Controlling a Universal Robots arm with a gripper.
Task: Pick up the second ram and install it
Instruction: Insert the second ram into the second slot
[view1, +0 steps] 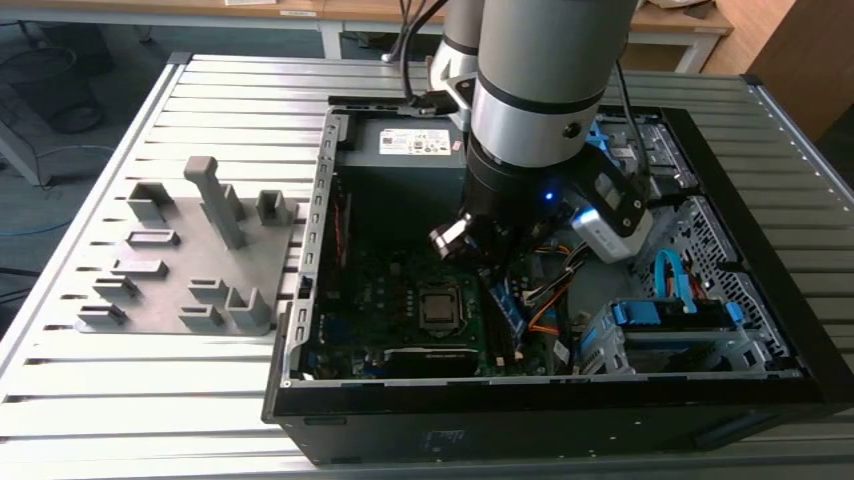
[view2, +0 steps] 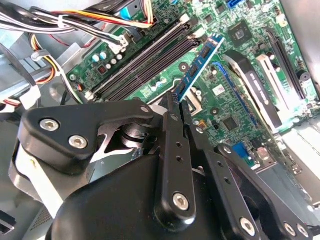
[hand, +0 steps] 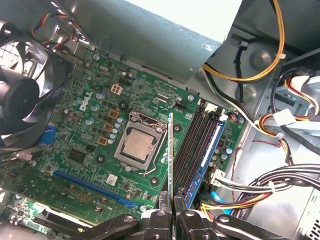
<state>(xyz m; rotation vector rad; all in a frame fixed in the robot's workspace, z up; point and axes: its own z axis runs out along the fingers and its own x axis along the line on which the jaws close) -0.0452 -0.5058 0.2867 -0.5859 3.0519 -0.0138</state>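
Observation:
My gripper is shut on the second ram, a thin blue-green stick seen edge-on in the first wrist view. In the second wrist view the ram sticks out from the black fingers, showing a row of dark chips. It hangs above the motherboard, between the CPU socket and the dark memory slots, apart from them. Another blue stick sits in the slot farthest from the socket. In the exterior view the gripper reaches down into the open computer case.
A grey holder plate with upright blocks lies at the exterior view's left of the case. A black fan, bundles of coloured cables, the power supply and a blue drive cage crowd the inside.

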